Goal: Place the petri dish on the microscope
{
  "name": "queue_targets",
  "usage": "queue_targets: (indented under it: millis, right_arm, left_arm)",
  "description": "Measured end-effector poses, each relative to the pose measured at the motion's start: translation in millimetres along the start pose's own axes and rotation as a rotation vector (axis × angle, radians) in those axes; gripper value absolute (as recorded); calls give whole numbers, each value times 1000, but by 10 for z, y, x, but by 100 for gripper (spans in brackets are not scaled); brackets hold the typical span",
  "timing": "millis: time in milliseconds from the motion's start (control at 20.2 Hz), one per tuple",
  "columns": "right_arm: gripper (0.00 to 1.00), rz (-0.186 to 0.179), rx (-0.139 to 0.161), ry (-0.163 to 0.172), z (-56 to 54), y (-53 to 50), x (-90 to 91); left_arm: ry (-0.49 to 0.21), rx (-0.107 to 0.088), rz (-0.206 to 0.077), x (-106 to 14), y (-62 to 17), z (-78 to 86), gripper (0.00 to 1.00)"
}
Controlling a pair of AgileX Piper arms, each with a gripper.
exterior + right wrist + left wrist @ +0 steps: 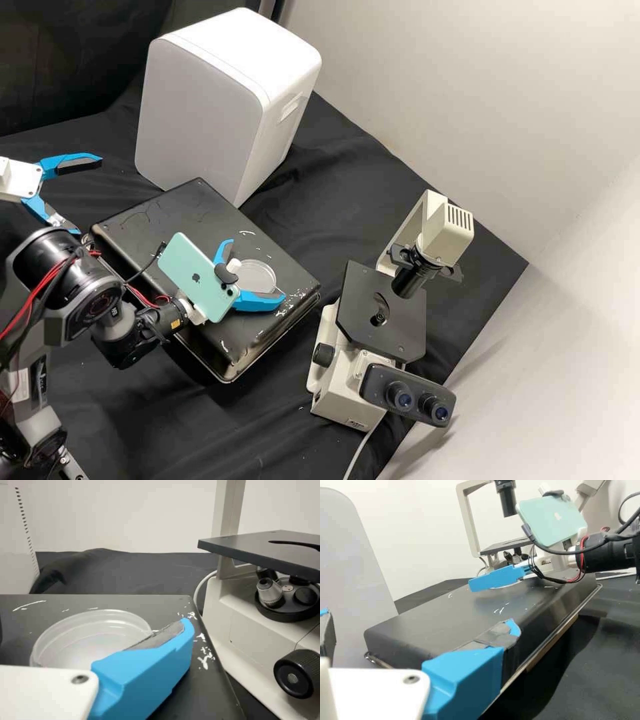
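The clear petri dish (255, 275) (87, 637) lies on a black slab (150, 227) at mid bench. My right gripper (255, 272) (92, 630) is open and straddles the dish, one blue finger (150, 662) against its rim; whether the other touches it I cannot tell. The white microscope (390, 313) stands to the right of the slab, its black stage (383, 313) (260, 547) bare. My left gripper (83, 193) (420, 622) is open at the slab's far left corner, holding nothing. In the left wrist view a blue finger of the right gripper (495, 577) shows across the slab.
A tall white box (223, 100) stands behind the slab. A mint-green phone (197, 277) (552, 517) is clamped on the right arm's wrist. Black cloth covers the bench, with a light wall at the right. The microscope's focus knob (295, 672) faces the slab.
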Motion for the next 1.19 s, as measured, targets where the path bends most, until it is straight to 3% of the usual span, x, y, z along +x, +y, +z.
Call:
queue_targets:
  millis: [495, 544, 1187]
  right_arm:
    - [100, 15, 2, -21, 83, -29, 151]
    - [0, 17, 2, -22, 84, -28, 156]
    - [0, 18, 3, -35, 116, -38, 167]
  left_arm:
    - [-1, 0, 0, 0, 0, 2, 100]
    - [-1, 0, 0, 0, 0, 2, 100]
    - [-1, 0, 0, 0, 0, 2, 100]
